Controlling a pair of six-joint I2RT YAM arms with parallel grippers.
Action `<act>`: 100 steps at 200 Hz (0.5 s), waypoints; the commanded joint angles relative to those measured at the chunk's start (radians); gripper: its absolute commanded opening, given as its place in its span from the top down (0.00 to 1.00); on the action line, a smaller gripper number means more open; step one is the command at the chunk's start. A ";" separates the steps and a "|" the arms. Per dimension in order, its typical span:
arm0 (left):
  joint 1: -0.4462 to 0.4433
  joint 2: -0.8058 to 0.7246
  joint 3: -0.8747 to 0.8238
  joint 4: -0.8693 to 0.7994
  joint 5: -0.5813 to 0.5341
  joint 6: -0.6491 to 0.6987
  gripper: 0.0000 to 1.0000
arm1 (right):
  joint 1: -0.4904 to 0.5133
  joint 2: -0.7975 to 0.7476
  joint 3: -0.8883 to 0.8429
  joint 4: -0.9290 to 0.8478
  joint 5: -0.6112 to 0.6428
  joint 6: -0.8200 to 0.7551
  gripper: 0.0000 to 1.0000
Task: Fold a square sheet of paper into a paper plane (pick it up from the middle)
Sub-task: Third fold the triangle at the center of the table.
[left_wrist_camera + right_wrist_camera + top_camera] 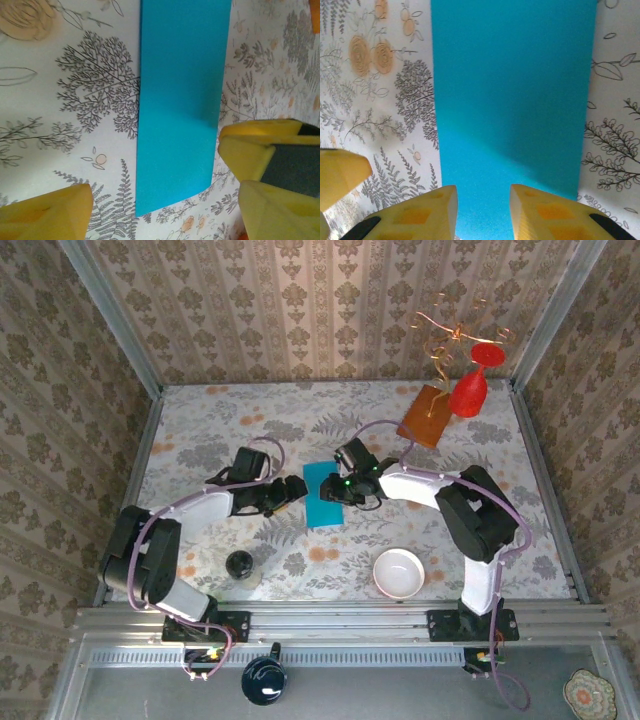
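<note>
The square sheet of paper [323,495] lies flat on the floral cloth at the table's middle, creased to a narrow teal-blue rectangle. My left gripper [297,490] sits at its left edge. In the left wrist view its jaws [165,220] stand open, with the near corner of the paper [180,100] lying between them, untouched. My right gripper [342,490] is at the paper's right side. In the right wrist view it [482,215] is open, its yellow fingers [415,215] hovering low over the paper [515,90] with nothing pinched.
A white bowl [399,572] stands near the front right and a dark round jar [239,564] near the front left. An orange-brown board [427,416] and a red glass-shaped ornament [470,390] stand at the back right. Patterned walls close the table in.
</note>
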 commanded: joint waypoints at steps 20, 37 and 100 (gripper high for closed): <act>-0.061 0.051 0.028 -0.008 0.025 -0.020 0.37 | -0.015 0.060 -0.014 -0.010 -0.013 0.037 0.66; -0.074 0.064 0.034 -0.035 0.003 -0.012 0.42 | -0.020 0.078 -0.028 -0.023 -0.006 0.034 0.67; -0.099 0.098 0.050 -0.080 -0.021 0.005 0.56 | -0.033 0.095 -0.076 -0.017 -0.007 0.028 0.68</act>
